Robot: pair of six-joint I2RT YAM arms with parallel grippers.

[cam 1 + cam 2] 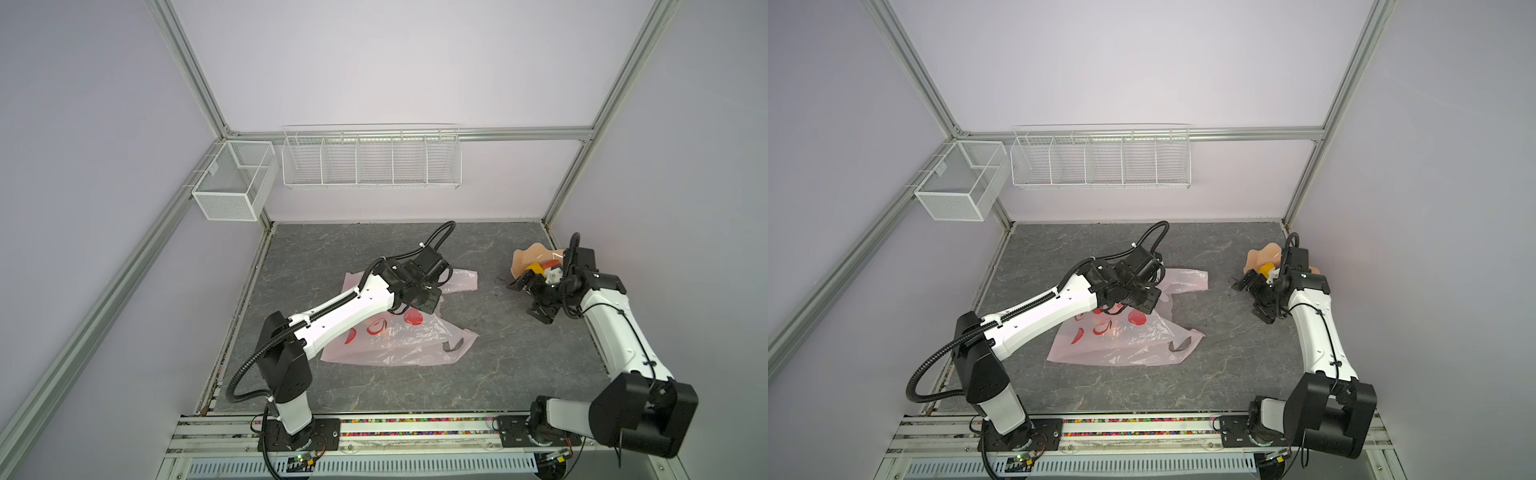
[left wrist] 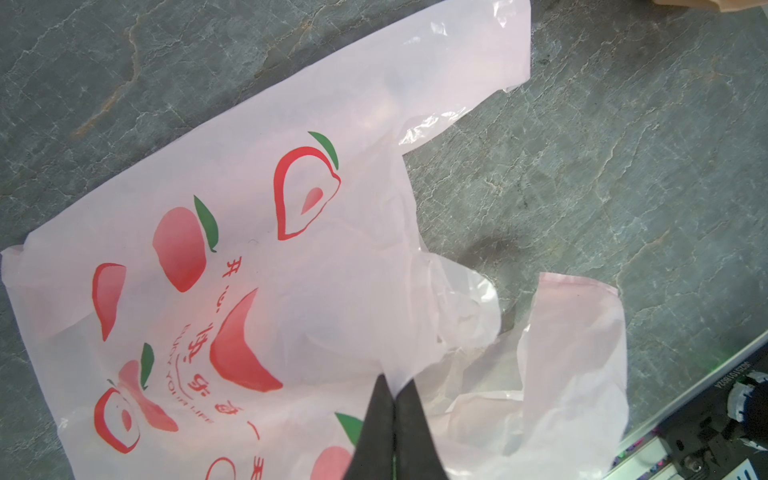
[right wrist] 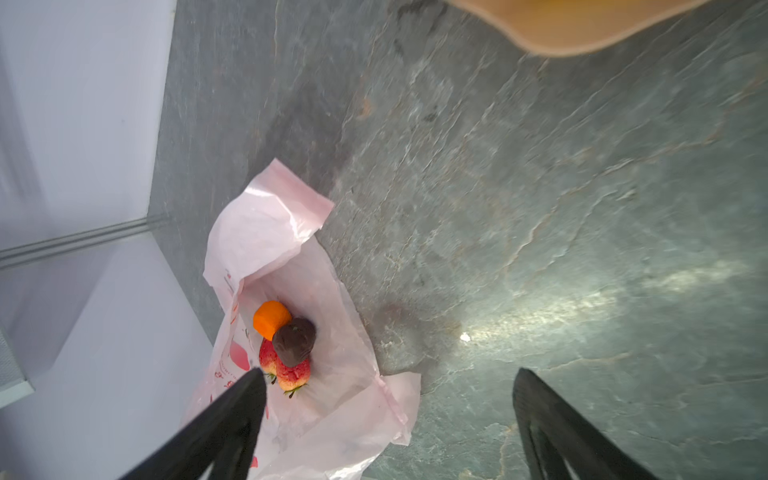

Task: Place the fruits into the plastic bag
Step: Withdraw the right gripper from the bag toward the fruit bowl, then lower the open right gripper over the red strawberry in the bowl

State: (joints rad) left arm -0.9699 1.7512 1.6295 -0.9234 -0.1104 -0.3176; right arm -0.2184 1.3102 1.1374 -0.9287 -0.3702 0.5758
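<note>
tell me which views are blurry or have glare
right wrist view: table smeared by motion blur, one glare patch on it, plate edge out of focus; left wrist view: sharp, bag print crisp, glints on its creases; both top views: even light, slightly soft

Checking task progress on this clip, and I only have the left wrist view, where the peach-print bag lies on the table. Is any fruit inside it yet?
Observer: Yes. The right wrist view looks into the plastic bag: an orange piece, a dark brown round fruit and two strawberries lie inside.
Operator: Is any fruit outside the bag?
Observer: In a top view, a yellow fruit and a red piece sit on the peach-coloured plate.
Operator: What about the right hand?
Observer: The right hand is open with nothing between its fingers. Both top views show it close to that plate.
</note>
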